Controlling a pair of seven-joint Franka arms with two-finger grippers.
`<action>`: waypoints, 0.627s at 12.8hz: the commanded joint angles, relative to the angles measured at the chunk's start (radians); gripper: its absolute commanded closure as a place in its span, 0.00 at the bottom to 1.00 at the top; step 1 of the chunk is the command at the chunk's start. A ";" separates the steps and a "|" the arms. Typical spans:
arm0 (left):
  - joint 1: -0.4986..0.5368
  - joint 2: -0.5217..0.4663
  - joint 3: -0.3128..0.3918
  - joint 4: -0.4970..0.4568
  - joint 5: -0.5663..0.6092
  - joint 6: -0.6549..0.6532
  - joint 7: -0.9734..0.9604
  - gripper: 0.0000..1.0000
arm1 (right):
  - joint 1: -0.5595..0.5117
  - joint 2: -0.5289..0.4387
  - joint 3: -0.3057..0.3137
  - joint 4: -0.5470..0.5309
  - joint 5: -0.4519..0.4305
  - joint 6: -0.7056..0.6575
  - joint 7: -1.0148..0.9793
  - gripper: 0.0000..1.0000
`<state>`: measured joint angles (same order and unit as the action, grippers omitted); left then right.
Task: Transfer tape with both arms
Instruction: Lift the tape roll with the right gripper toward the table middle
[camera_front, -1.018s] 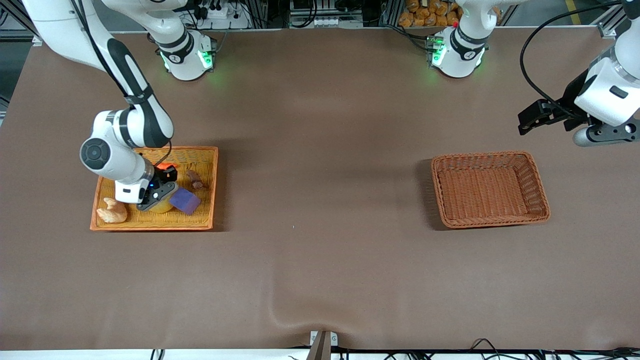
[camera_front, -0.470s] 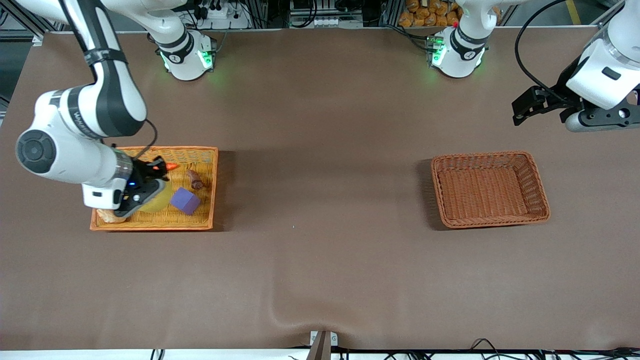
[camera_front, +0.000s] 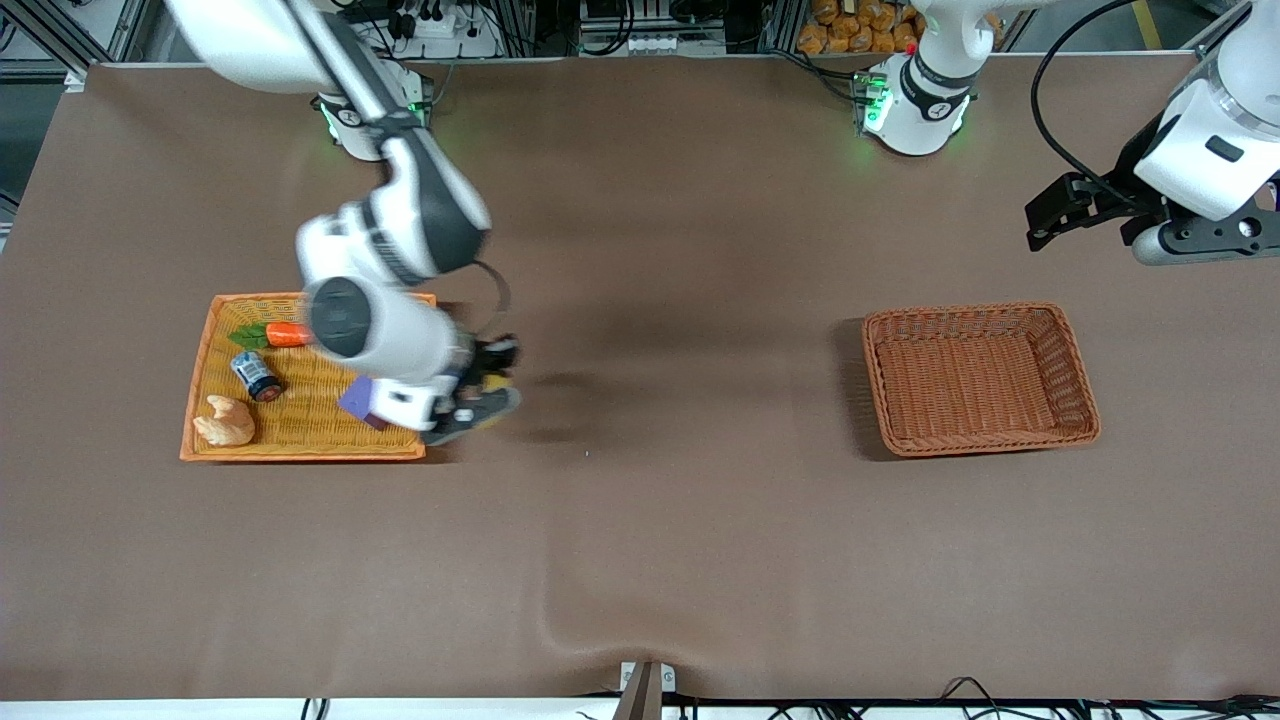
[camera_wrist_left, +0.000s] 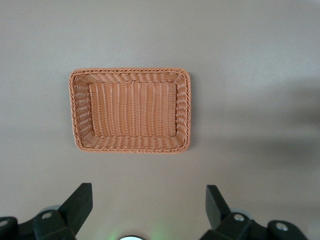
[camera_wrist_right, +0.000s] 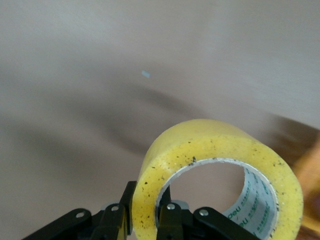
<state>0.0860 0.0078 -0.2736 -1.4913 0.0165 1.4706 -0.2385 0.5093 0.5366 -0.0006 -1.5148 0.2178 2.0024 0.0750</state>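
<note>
My right gripper (camera_front: 492, 370) is shut on the yellow tape (camera_front: 497, 385) and holds it in the air over the bare table, just off the orange tray's (camera_front: 300, 447) edge toward the table's middle. In the right wrist view the fingers (camera_wrist_right: 125, 210) pinch the wall of the tape (camera_wrist_right: 220, 150), one outside the ring and one inside. My left gripper (camera_front: 1040, 228) is open and empty, waiting high over the table at the left arm's end. In the left wrist view this gripper (camera_wrist_left: 147, 200) shows its two fingers (camera_wrist_left: 80, 205) wide apart.
The orange tray holds a purple block (camera_front: 357, 398), a carrot (camera_front: 287, 334), a small can (camera_front: 256, 375) and a pale bread-like piece (camera_front: 224, 422). A brown wicker basket (camera_front: 980, 440) stands empty toward the left arm's end and also shows in the left wrist view (camera_wrist_left: 130, 72).
My right gripper has lifted the tape out of the orange tray and swung it toward the table's middle. The left gripper rose a little, then held still.
</note>
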 joint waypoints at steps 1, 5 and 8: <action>0.014 -0.009 -0.001 0.000 -0.010 -0.015 0.024 0.00 | 0.150 0.170 -0.018 0.163 0.015 0.123 0.266 1.00; 0.014 -0.009 -0.002 0.000 -0.010 -0.015 0.024 0.00 | 0.224 0.276 -0.019 0.197 -0.002 0.203 0.365 1.00; 0.011 -0.009 -0.006 0.000 -0.010 -0.015 0.024 0.00 | 0.233 0.304 -0.019 0.193 0.006 0.256 0.391 1.00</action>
<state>0.0897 0.0078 -0.2746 -1.4919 0.0164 1.4695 -0.2385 0.7378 0.8138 -0.0104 -1.3673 0.2170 2.2635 0.4340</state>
